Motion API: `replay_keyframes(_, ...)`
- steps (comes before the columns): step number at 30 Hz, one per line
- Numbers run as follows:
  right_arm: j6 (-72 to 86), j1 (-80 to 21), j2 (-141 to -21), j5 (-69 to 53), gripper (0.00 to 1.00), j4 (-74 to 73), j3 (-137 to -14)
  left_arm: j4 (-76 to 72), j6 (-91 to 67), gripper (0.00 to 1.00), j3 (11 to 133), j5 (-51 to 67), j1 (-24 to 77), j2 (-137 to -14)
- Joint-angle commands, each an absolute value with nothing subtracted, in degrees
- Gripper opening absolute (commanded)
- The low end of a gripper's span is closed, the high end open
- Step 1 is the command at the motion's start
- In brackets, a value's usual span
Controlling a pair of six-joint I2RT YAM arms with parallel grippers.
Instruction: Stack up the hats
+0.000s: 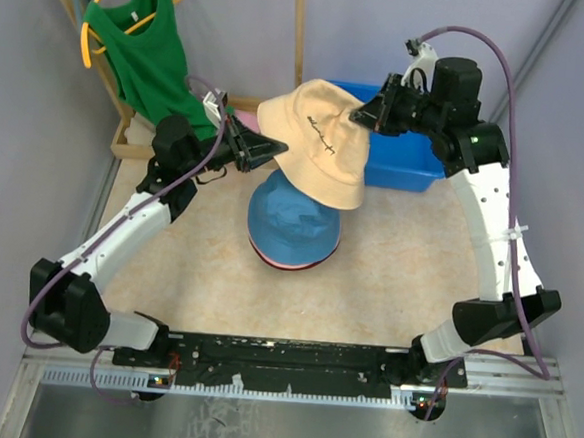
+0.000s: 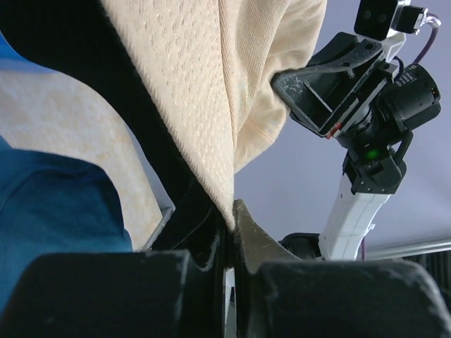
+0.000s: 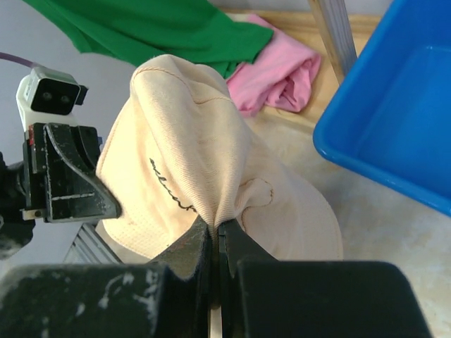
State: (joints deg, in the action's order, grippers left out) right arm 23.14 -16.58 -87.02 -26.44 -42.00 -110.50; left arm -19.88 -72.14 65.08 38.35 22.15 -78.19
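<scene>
Overhead view: the beige hat (image 1: 313,140) hangs in the air, stretched between both arms. The left gripper (image 1: 269,150) is clamped on its left brim and the right gripper (image 1: 365,114) on its far right edge. The hat's long axis therefore runs left to right, tilting away on the right. Below it, on the table (image 1: 198,273), the blue hat (image 1: 294,221) sits crown up, with a pink and dark red rim (image 1: 291,263) showing beneath it. The beige hat overlaps only the far edge of the blue one. The stack lies lower and nearer the arm bases, closer to the left gripper. A blue bin (image 1: 406,162) stands behind on the right, and a green shirt (image 1: 144,48) hangs at far left.

Left wrist view: this gripper is closed tight on a fold of beige brim, with blue cloth low on the left.

Right wrist view: this gripper pinches beige fabric shut, and a pink cloth (image 3: 282,77) lies beyond, beside the bin.

The coming move likely needs both arms to draw back toward the bases and lower together
</scene>
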Motion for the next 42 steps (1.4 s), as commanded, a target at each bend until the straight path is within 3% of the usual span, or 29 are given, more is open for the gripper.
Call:
replay_keyframes(1,20.69,-17.49,-83.81,-26.13,0.0,-40.06,-109.01,-23.26,-75.72,0.02,61.82,39.96,23.18,-74.64)
replay_keyframes(13,18.9,-22.64,-83.33,-25.12,0.0,-40.36,-102.95,-20.74,-76.05,0.01,48.52,39.84,24.06,-65.41)
replay_keyframes(28,22.07,-31.98,-78.1,-23.35,0.0,-37.33,-89.92,3.25,-64.93,0.0,40.54,34.29,20.09,-53.13)
replay_keyframes(34,22.9,-32.26,-76.07,-23.15,0.13,-35.89,-86.09,5.91,-60.56,0.0,35.91,32.45,19.37,-52.98)
replay_keyframes(37,23.28,-32.26,-75.33,-23.05,0.35,-34.6,-84.47,4.57,-60.44,0.0,33.84,32.06,18.56,-52.8)
replay_keyframes(42,23.08,-31.73,-73.48,-17.87,0.63,-35.35,-85.38,2.6,-59.34,0.0,33.39,32.17,17.47,-54.23)
